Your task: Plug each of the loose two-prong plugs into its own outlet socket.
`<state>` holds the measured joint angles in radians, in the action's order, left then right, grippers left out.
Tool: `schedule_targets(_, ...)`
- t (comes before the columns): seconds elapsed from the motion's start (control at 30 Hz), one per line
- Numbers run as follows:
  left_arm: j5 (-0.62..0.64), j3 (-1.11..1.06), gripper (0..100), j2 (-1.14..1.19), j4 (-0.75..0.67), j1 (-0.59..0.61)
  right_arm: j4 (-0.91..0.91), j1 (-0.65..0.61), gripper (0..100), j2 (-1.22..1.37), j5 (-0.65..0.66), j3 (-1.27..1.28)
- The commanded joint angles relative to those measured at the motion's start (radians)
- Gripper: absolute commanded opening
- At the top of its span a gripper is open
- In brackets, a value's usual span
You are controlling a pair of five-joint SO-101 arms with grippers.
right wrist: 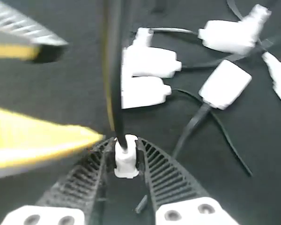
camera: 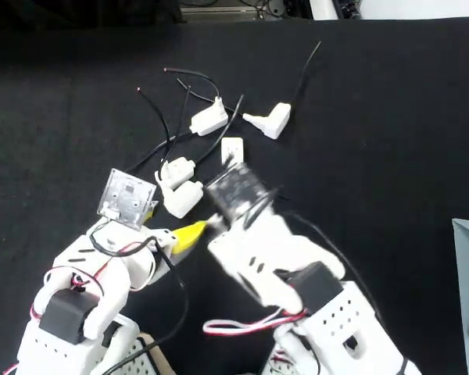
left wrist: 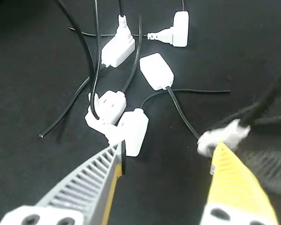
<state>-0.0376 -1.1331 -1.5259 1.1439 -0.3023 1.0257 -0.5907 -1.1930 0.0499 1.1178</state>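
Plug (right wrist: 125,164), likely light, rigid, slippery: hold the body, not the cord (right wrist: 113,70). My right tool (right wrist: 125,145) clamps it; left tool (left wrist: 168,150) gapes empty.

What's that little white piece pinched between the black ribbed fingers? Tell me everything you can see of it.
It is a small white plug, a smooth, rounded block that looks like plastic. A black cable runs out of one end. The right gripper is shut on it, one black ribbed finger pressing each side. Its prongs are hidden. The yellow finger of the open left gripper ends right beside it; I cannot tell whether they touch.
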Motion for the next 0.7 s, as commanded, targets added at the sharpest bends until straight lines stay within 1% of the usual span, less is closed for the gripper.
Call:
schedule_targets(0.0,-0.006,0.038,30,0.002,-0.017,0.093,-0.051,0.14,1.2,-0.015,-0.083,-0.033)
schedule_targets(0.1,-0.011,-0.018,31,0.003,-0.061,0.108,-0.144,0.245,1.2,-0.013,-0.158,-0.008)
schedule_targets(0.23,-0.011,-0.099,34,0.011,-0.129,0.107,-0.276,0.359,1.2,-0.012,-0.244,0.056)
schedule_targets(0.33,-0.011,-0.093,34,0.077,-0.164,0.107,-0.361,0.431,1.2,-0.012,-0.29,0.114)
schedule_targets(0.5,-0.003,0.012,34,0.345,-0.253,0.082,-0.465,0.531,1.2,-0.012,-0.359,0.173)
schedule_targets(0.67,0.063,0.147,32,0.663,-0.365,0.013,-0.503,0.611,1.2,-0.012,-0.437,0.177)
